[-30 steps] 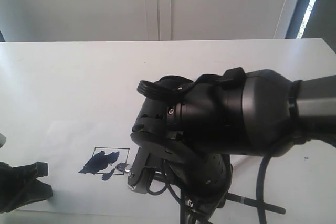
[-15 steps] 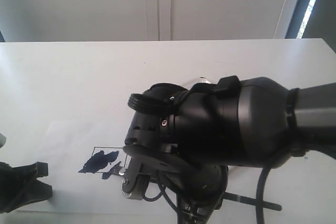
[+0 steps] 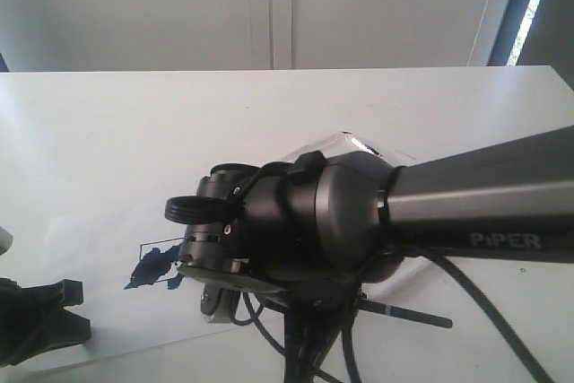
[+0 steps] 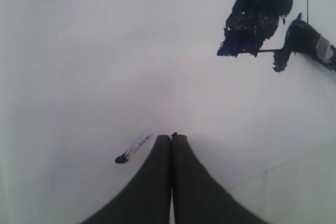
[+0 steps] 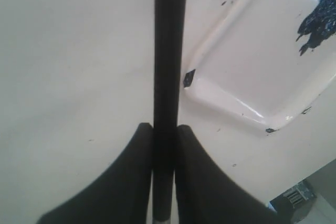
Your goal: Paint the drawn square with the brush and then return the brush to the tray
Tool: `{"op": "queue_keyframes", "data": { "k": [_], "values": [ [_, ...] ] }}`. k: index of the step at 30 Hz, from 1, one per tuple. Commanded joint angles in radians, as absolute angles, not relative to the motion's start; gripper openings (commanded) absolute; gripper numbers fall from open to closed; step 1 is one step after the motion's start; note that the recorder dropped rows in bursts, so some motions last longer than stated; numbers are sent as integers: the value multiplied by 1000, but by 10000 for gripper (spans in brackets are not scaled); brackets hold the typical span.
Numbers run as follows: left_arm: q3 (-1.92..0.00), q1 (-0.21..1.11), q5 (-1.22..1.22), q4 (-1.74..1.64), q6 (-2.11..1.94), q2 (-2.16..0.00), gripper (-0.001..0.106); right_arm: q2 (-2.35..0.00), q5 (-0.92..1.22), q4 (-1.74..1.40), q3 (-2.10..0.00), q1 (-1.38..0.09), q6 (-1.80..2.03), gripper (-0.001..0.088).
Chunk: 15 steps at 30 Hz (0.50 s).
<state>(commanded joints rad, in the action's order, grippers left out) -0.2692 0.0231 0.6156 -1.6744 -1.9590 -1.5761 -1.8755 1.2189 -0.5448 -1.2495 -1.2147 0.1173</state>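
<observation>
The drawn square (image 4: 247,51) is a thin black outline on white paper, partly filled by a dark blue blotch (image 4: 257,14). In the exterior view the drawn square (image 3: 154,247) shows only its left part; my right arm (image 3: 359,221) hides the rest. The brush (image 5: 169,51) has a black handle, and my right gripper (image 5: 165,127) is shut on it. Its paint-laden tip (image 4: 294,40) touches the paper at a corner of the square. The handle's end (image 3: 408,313) sticks out to the right. The clear tray (image 5: 252,77) lies beside the handle. My left gripper (image 4: 171,137) is shut and empty.
A small stray paint smear (image 4: 128,153) marks the paper near my left gripper (image 3: 40,320), which rests at the front left edge. The tray's rim (image 3: 345,141) peeks out behind the right arm. A dark paint blotch (image 5: 320,19) lies inside the tray.
The right arm has swung left and lower, now hiding the square's right part. The paper and blotch appear shifted slightly left. The left gripper has stayed still.
</observation>
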Motion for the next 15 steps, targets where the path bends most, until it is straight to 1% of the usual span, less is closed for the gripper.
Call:
{"op": "queue_keyframes", "data": {
  "k": [8, 15],
  "values": [
    [-269, 23, 616, -1681, -1966, -1576, 0, -1877, 1221, -513, -1325, -1215, 111, 0],
    [-269, 23, 627, -1681, -1966, -1576, 0, -1938, 1221, -511, -1325, -1215, 89, 0]
  ]
}}
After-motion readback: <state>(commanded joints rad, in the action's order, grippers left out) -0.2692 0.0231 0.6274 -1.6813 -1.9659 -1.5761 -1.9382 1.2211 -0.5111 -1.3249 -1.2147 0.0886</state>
